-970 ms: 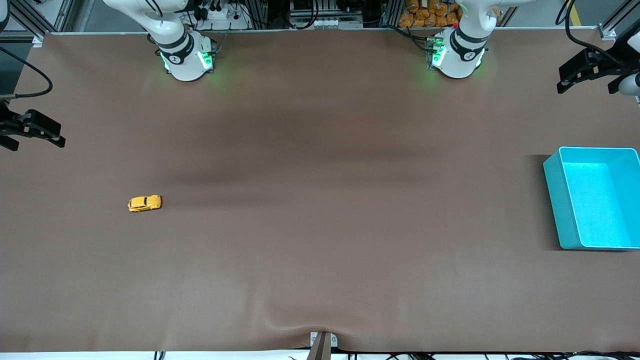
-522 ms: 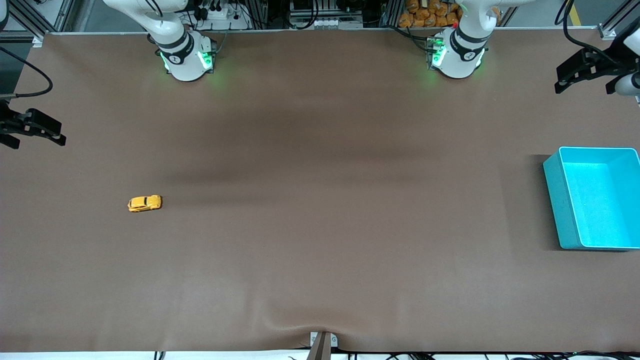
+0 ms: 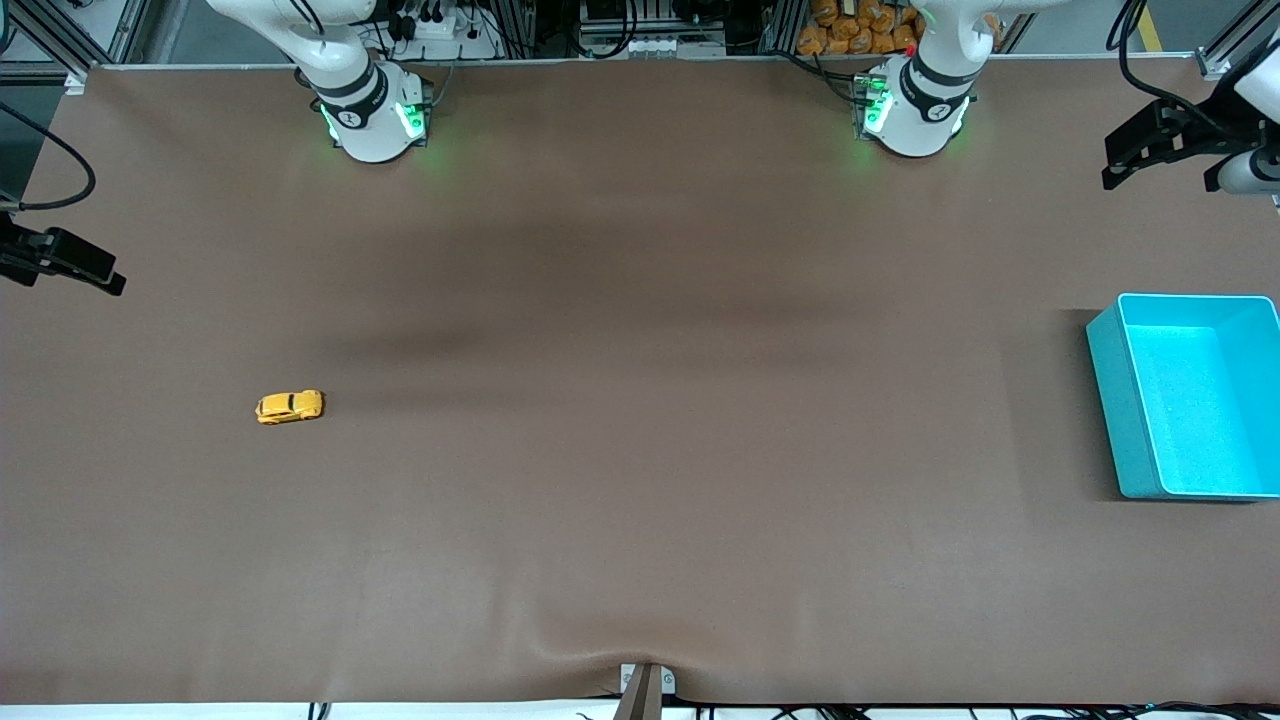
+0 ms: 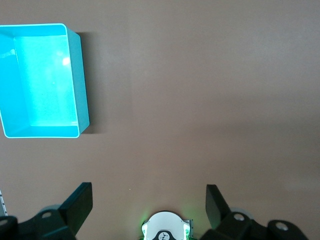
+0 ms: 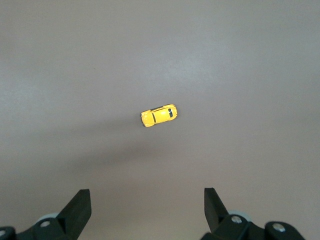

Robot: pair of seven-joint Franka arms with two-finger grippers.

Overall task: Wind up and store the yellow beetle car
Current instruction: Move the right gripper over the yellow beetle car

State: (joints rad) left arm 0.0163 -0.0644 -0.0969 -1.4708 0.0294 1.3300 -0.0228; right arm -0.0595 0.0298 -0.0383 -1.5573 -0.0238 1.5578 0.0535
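One small yellow car (image 3: 290, 406) sits alone on the brown table (image 3: 640, 400), toward the right arm's end, resting on its wheels. We see the right gripper (image 3: 58, 262) up in the air at that same end of the table, above the table's edge, with the car well apart from it and touching neither finger. From the right wrist view, the car (image 5: 158, 115) lies out ahead of the gripper (image 5: 145, 210), roughly centred between the two dark fingertips (image 5: 80, 205), which stand wide apart and hold nothing.

At the left arm's end we find a teal bin (image 3: 1190, 395), open at the top. The left gripper (image 3: 1165, 148) hangs in the air near that end, over the table between the bin and the arm's base. In its wrist view its fingers (image 4: 216, 202) are likewise spread, with nothing between them.
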